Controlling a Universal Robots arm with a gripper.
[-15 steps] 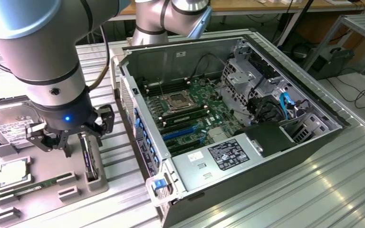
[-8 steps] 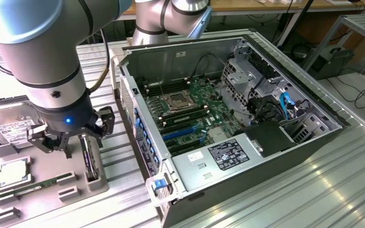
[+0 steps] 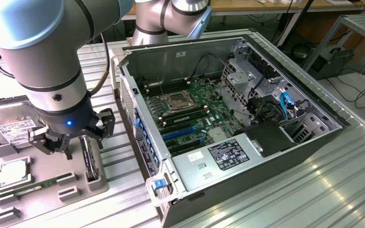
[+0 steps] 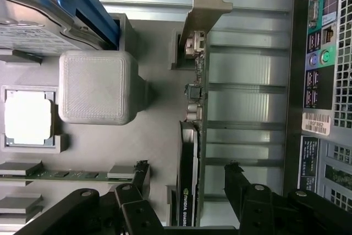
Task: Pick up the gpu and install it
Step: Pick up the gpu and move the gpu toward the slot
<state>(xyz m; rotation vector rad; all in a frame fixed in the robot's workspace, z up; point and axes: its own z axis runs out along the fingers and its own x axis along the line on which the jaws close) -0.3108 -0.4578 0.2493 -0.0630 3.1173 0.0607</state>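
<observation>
Pick-up step: the tool [image 4: 187,172] hangs spread wide over the gpu [image 4: 193,130], which stands on edge, ungrasped, in the grey holder [image 3: 81,187] beside the open case [image 3: 169,61]. Gripping calls for squarely centred fingers.

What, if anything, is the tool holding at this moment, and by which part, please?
Nothing is held. The tool is open, its fingers on either side of the gpu, which stands on edge in the grey tray.

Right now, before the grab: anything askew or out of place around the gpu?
Nothing stands out. The gpu stands on edge, straight in its tray slot. The open gripper straddles it, fingers clear on both sides.
</observation>
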